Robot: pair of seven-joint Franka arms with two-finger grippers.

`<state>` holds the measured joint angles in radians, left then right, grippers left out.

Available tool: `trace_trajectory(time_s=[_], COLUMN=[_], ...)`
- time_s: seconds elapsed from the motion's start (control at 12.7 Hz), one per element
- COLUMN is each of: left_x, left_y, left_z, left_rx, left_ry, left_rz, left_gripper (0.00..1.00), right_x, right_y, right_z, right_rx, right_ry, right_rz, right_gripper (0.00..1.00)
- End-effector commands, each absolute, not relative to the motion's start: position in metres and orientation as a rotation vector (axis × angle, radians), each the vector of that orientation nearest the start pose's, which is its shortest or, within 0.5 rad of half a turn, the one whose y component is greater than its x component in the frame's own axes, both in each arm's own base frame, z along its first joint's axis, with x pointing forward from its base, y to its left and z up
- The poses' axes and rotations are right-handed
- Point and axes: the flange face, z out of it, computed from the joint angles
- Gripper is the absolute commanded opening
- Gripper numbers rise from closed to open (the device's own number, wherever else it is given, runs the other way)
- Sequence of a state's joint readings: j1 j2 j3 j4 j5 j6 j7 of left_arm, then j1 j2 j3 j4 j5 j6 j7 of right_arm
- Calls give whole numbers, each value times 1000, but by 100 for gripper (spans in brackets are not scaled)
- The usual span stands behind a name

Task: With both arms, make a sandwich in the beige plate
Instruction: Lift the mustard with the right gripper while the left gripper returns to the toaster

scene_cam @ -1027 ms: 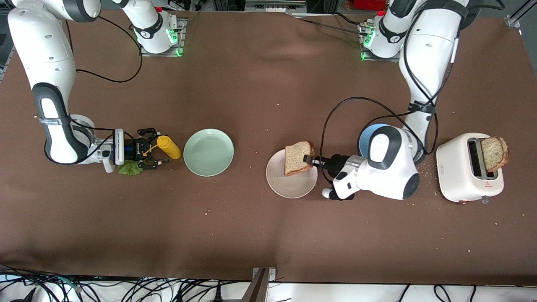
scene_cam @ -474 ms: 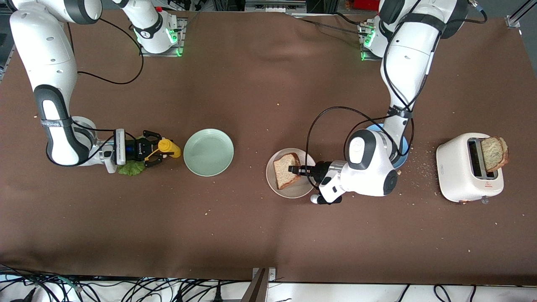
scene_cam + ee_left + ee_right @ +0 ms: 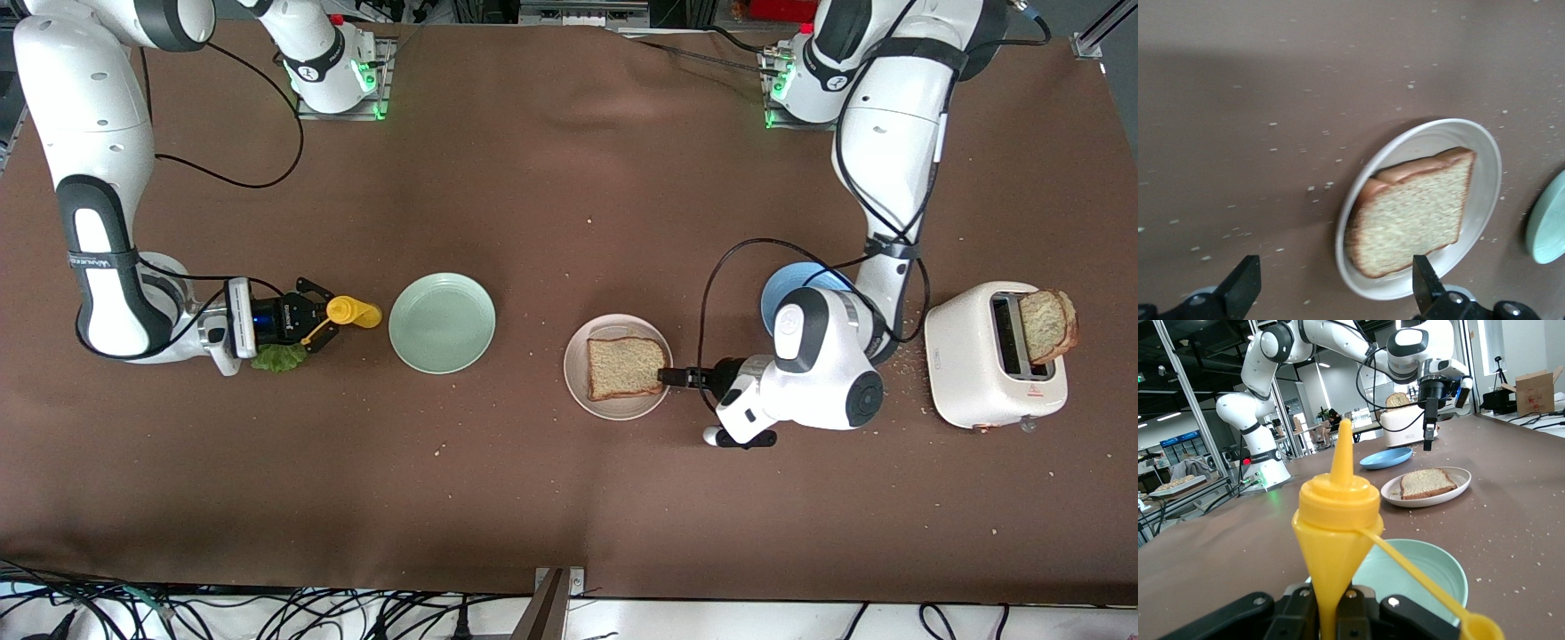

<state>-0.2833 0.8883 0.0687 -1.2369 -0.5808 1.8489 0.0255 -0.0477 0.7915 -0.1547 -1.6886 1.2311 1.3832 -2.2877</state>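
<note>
Front view: left claw [image 3: 665, 376] gapes at beige plate [image 3: 578, 384] rim; right claw [image 3: 317, 322] clenches yellow bottle [image 3: 353, 312].

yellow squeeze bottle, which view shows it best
The right wrist view: the yellow squeeze bottle fills the frame, its base clamped in the right gripper, nozzle and tethered cap plain. The front view shows it small, beside the mint-green plate. The left wrist view misses it.
</note>
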Motion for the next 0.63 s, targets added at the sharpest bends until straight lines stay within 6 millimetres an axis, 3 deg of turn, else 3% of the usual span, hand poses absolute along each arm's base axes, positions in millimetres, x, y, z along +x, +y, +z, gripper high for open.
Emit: trace_trajectory(time_s=[0.0, 0.08, 0.24, 0.4, 0.55], left_x=[699, 696, 687, 673, 663], left_y=[-114, -88, -25, 7, 33], left_z=[290, 326, 374, 428, 469], left_rx=[-3419, -3410, -3381, -3302, -3127], left_ry=[70, 52, -35, -47, -36], left_rz=[674, 671, 665, 600, 489], left_gripper=[100, 100, 100, 100, 100], right_x=[613, 619, 637, 659, 673], right_y=[-1, -1, 6, 34, 67], right_z=[185, 197, 232, 265, 289], right_rx=[-1291, -1320, -1396, -1467, -1588], right_ry=[-1237, -1246, -1255, -1303, -1324], right_rz=[-725, -664, -566, -452, -322], right_gripper=[2, 2, 2, 2, 2])
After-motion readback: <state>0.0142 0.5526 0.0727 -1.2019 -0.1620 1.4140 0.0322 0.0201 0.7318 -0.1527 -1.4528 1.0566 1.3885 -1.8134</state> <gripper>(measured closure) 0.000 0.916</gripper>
